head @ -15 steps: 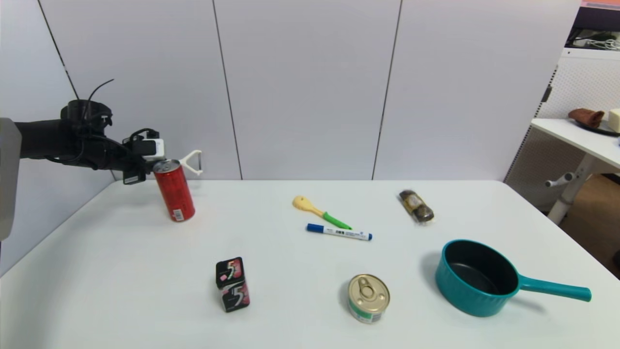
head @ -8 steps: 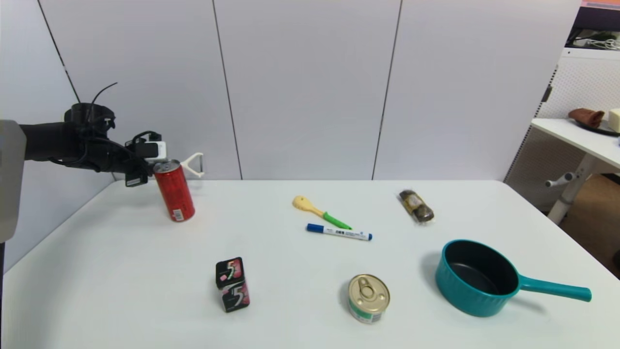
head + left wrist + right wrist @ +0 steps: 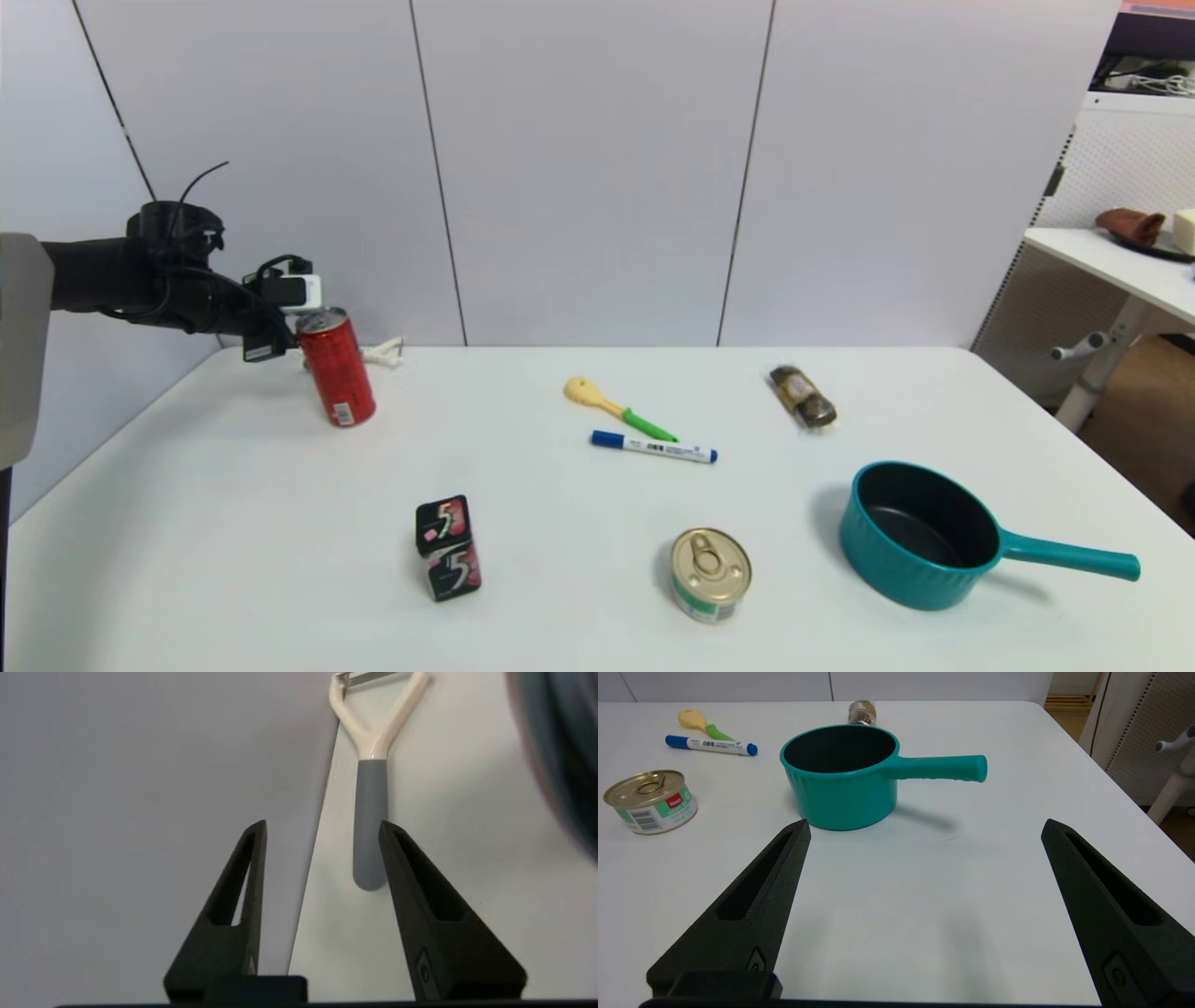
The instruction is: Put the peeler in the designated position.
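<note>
The peeler (image 3: 383, 353), with a cream forked head and a grey handle, lies flat on the table at the far left back edge, just behind a red can (image 3: 336, 369). In the left wrist view the peeler (image 3: 371, 788) rests on the table with its handle end between the fingers of my left gripper (image 3: 320, 828), which is open and not gripping it. My left arm (image 3: 187, 289) reaches in from the left, and the can hides its fingertips in the head view. My right gripper (image 3: 924, 823) hangs open and empty over the near right of the table.
A teal saucepan (image 3: 920, 537), a tin can (image 3: 710, 573) and a gum box (image 3: 448, 548) stand near the front. A yellow utensil with a green handle (image 3: 616, 407), a blue-capped marker (image 3: 653, 447) and a wrapped chocolate pack (image 3: 803, 397) lie mid-table. The wall runs close behind the peeler.
The peeler was held up above the can's top; it now lies on the table behind the can. The left gripper has lowered slightly and opened.
</note>
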Available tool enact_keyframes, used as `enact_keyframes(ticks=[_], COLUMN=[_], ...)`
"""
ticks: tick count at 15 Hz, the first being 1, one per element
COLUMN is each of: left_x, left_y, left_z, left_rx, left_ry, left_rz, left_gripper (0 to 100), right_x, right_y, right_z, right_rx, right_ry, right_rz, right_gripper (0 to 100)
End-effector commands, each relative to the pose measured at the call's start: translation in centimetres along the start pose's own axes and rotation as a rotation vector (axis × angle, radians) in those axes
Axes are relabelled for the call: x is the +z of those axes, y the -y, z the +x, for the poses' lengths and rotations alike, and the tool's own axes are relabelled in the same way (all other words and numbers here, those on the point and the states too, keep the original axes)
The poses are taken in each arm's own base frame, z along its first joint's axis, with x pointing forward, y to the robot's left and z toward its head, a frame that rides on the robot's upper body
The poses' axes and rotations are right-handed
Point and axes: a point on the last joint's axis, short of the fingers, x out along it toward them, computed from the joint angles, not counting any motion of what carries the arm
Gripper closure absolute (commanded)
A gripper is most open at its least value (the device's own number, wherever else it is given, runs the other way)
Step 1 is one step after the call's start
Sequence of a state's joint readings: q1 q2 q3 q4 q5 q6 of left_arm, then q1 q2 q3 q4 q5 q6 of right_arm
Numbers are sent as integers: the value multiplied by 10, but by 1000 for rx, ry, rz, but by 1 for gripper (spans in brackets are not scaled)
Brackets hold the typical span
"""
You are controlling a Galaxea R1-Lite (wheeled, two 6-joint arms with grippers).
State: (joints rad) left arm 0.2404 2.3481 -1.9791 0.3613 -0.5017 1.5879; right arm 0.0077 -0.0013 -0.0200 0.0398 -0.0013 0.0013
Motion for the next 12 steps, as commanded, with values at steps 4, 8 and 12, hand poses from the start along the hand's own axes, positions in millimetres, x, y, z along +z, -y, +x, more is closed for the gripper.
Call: enact_keyframes(ticks=[4,8,12], left_x=[25,95,149], left_y=[-27,-66,-43], left_z=[-47,-182,-271], left_rx=[101,401,586], left_ry=[-6,-114,-79], left_rz=[47,-42,-470], left_gripper=[0,0,0], right_x=[0,0,0], right_y=[0,0,0], right_z=[0,0,0], right_rx=[0,0,0], right_ry=[0,0,0], right_rz=[0,0,0], right_gripper=[0,0,0])
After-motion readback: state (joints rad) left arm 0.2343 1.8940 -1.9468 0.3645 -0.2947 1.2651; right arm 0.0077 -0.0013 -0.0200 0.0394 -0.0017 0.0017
